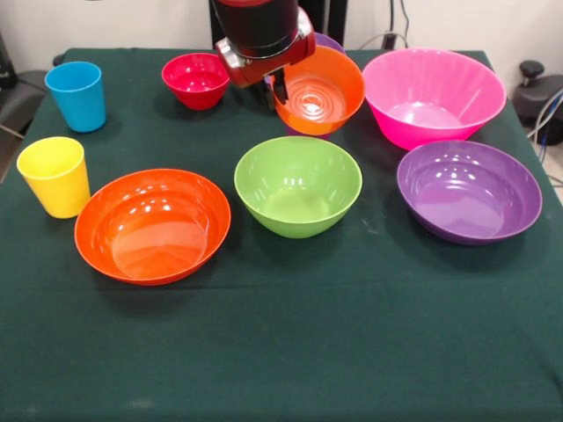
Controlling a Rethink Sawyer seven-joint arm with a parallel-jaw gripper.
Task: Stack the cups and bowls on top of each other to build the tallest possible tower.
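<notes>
My gripper (278, 93) comes down at the far centre, its jaws shut on the near-left rim of the small orange bowl (321, 92). That bowl tilts toward the camera. A purple stack (328, 40) peeks out behind it; I cannot tell if it is of bowls or cups. The small red bowl (196, 79) stands just left of the gripper. The blue cup (76, 95) and yellow cup (55, 176) stand upright at the left. The wide orange bowl (152, 225), green bowl (297, 185), purple bowl (469, 191) and pink bowl (433, 95) stand apart, open side up.
A dark green cloth (281, 352) covers the table. Dark equipment and cables (541, 97) lie off the right edge, and a dark object (18, 101) sits off the left edge.
</notes>
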